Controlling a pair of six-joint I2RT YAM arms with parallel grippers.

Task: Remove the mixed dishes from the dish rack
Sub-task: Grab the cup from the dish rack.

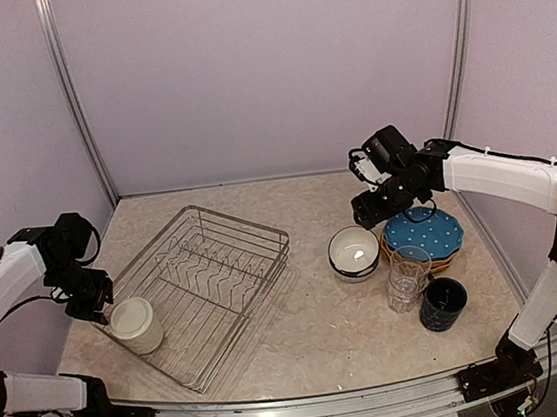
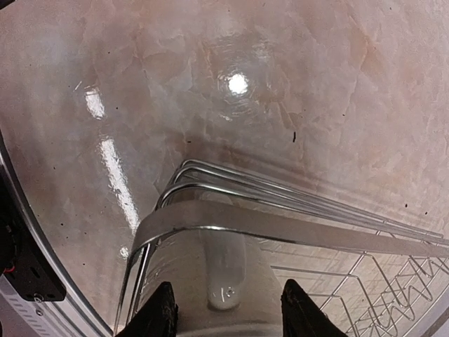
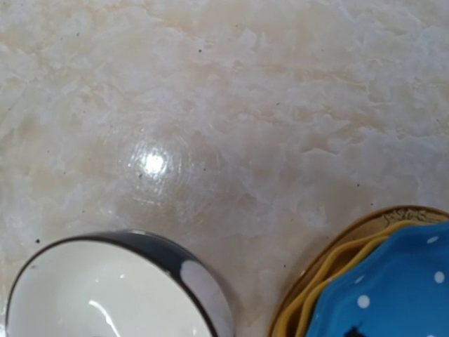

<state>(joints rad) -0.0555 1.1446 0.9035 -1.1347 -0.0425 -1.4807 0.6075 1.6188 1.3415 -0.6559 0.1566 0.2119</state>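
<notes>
The dish rack (image 1: 211, 277) is a silver wire basket left of centre. A cream mug (image 1: 136, 323) sits at its near left corner. My left gripper (image 1: 95, 298) is at that corner. In the left wrist view its fingers (image 2: 160, 314) straddle the cream mug's handle, which faces the camera just behind the rack's rim (image 2: 280, 228). A white bowl (image 1: 354, 252), a blue dotted plate (image 1: 423, 234) on yellow ones, clear glasses (image 1: 407, 276) and a navy mug (image 1: 442, 303) stand on the right. My right gripper (image 1: 369, 208) hovers between bowl and plates; its jaws are hidden.
The right wrist view shows the bowl's dark rim (image 3: 140, 246) at lower left and the plate stack's edge (image 3: 372, 281) at lower right, with bare marble table (image 3: 231, 126) between. Purple walls enclose the table on three sides.
</notes>
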